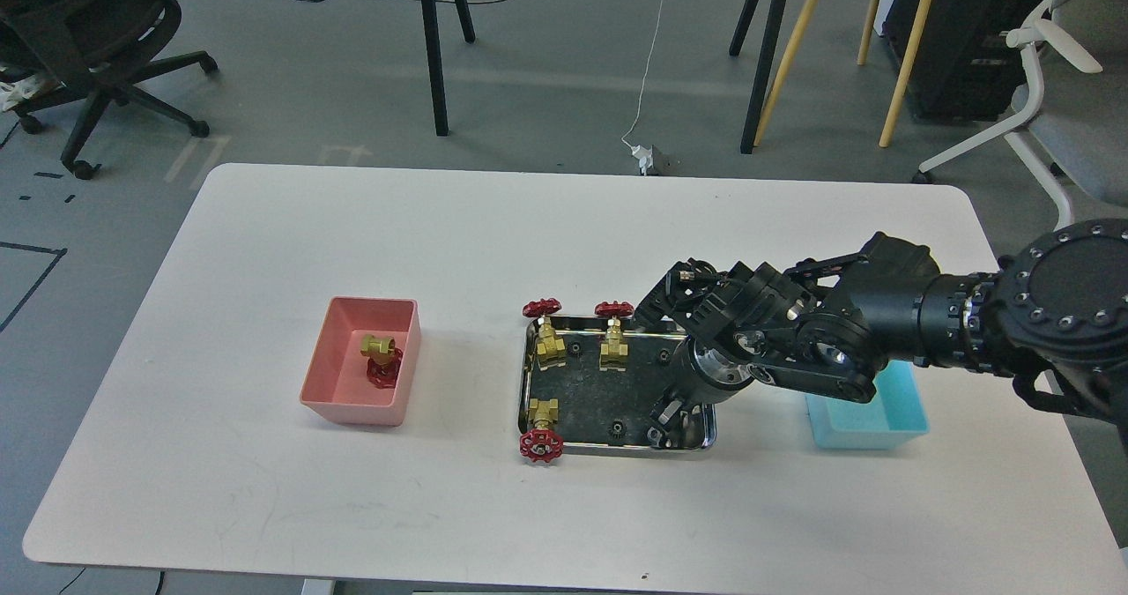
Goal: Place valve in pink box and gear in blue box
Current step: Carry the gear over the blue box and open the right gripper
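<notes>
The pink box stands left of centre with one valve lying in it. Three more valves sit at the steel tray: two at its back edge and one at its front left corner. Small black gears lie on the tray floor. My right gripper points down into the tray's front right corner; its fingers are dark and cannot be told apart. The blue box is to the right, partly hidden by my right arm. My left gripper is out of view.
The white table carries only the two boxes and the tray. Beyond its far edge are stand legs, a power cable and office chairs on the floor.
</notes>
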You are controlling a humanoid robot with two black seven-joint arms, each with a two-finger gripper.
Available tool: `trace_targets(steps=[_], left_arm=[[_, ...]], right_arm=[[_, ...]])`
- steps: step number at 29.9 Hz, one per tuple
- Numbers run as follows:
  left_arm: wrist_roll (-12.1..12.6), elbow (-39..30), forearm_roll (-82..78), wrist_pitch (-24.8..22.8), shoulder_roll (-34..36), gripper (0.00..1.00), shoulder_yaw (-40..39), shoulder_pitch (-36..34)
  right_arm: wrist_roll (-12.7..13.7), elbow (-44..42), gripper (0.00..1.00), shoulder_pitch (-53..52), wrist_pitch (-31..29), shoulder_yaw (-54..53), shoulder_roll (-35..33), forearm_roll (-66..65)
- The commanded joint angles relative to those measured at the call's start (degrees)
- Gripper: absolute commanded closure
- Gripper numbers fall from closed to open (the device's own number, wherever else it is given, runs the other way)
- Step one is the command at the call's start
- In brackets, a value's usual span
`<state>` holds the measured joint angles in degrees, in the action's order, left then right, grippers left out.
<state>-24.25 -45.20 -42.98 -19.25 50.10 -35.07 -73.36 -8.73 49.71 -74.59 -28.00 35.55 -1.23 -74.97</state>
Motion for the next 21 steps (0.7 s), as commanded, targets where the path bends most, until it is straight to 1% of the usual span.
trace_targets(steps=[1, 3, 4, 9, 12, 15, 17, 21], left_arm=[[0.0, 0.02, 0.0, 0.0, 0.0, 0.04, 0.0, 0.05], [0.0, 0.46, 0.0, 0.0, 0.0, 0.04, 0.0, -0.03], [0.0, 0.72, 0.0, 0.0, -0.09, 0.04, -0.08, 0.05], [0.0, 0.81, 0.0, 0.0, -0.01, 0.04, 0.0, -0.03], [0.0, 0.81, 0.0, 0.0, 0.0, 0.04, 0.09, -0.03], [0.0, 0.81, 0.0, 0.0, 0.0, 0.04, 0.0, -0.03], [0.0, 0.81, 0.0, 0.0, 0.0, 0.04, 0.0, -0.03], [0.0, 0.72, 0.0, 0.0, -0.09, 0.04, 0.09, 0.05]], right_arm=[[0.02, 0.03, 0.79, 0.06, 0.0, 0.05, 0.0, -0.09], [0.11, 0.12, 0.85, 0.06, 0.0, 0.05, 0.0, -0.09], [0.2, 0.04, 0.86, 0.06, 0.0, 0.05, 0.0, -0.09], [0.11, -0.23, 0.88, -1.17, 0.0, -1.18, -0.09, 0.35], [-0.06, 0.12, 0.88, -3.8, 0.0, -4.95, -1.22, 1.67], [-0.15, 1.87, 0.88, -4.95, 0.0, -8.03, -6.75, 2.02], [-0.24, 5.46, 0.88, -6.96, 0.0, -9.61, -11.49, 2.11], [-0.33, 13.37, 0.88, -8.55, 0.0, -12.17, -23.96, 2.02]])
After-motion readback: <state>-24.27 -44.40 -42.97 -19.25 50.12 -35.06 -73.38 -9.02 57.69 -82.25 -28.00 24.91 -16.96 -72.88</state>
